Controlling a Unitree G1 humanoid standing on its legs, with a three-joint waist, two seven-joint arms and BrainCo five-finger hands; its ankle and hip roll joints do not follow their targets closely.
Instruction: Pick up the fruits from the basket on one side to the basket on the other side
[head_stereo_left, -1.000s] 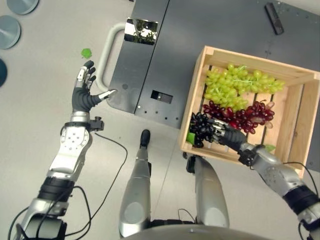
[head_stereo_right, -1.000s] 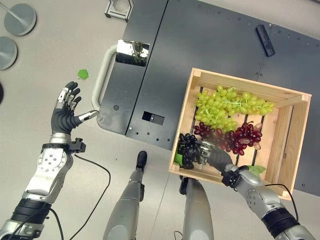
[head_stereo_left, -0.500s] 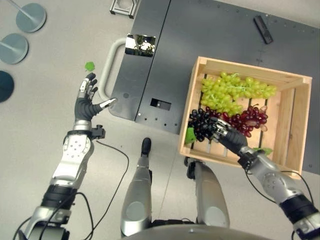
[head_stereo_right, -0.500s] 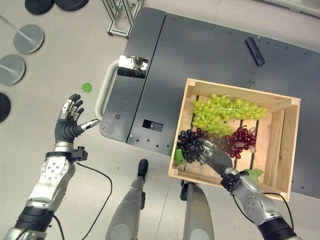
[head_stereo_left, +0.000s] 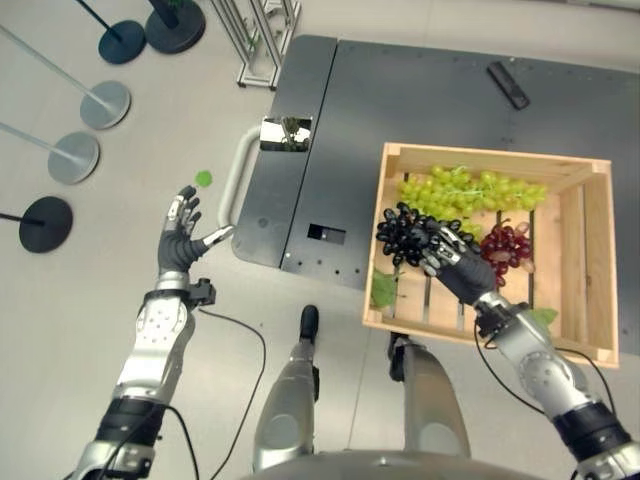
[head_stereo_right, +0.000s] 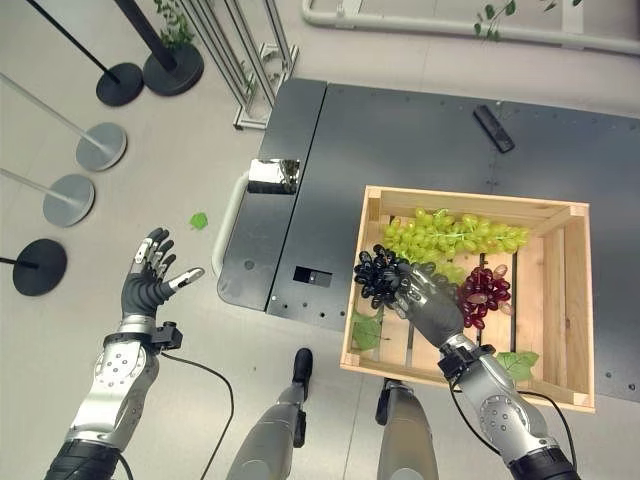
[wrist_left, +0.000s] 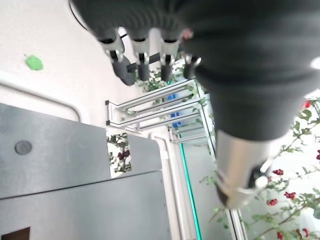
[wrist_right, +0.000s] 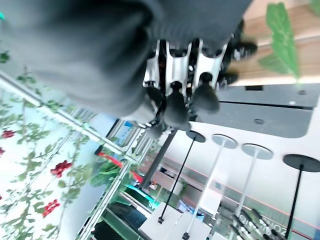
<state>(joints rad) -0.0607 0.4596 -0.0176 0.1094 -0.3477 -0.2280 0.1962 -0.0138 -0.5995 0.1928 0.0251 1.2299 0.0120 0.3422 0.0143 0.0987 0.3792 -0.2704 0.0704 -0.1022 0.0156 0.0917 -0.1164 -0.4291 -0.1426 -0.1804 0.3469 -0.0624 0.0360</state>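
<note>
A wooden crate (head_stereo_left: 590, 190) stands on a dark cart and holds a green grape bunch (head_stereo_left: 470, 188) along its far side and a red bunch (head_stereo_left: 508, 245) in the middle. My right hand (head_stereo_left: 455, 268) is shut on a black grape bunch (head_stereo_left: 405, 232), which hangs lifted over the crate's left rim. The curled fingers (wrist_right: 172, 95) show in the right wrist view, with dark grapes (wrist_right: 241, 48) past them. Out over the floor to the left, my left hand (head_stereo_left: 180, 240) is open and holds nothing, beside the cart's white handle (head_stereo_left: 232, 190).
The dark cart top (head_stereo_left: 400, 90) carries a small black bar (head_stereo_left: 508, 84) at its far right. Green leaves lie in the crate (head_stereo_left: 384, 290) and on the floor (head_stereo_left: 204, 178). Round stand bases (head_stereo_left: 75, 155) and a metal frame (head_stereo_left: 262, 40) lie to the far left.
My right hand has lifted the black grape bunch from the crate's near left corner to above its left rim. The camera has moved, so the whole scene has shifted. The left hand stays open.
</note>
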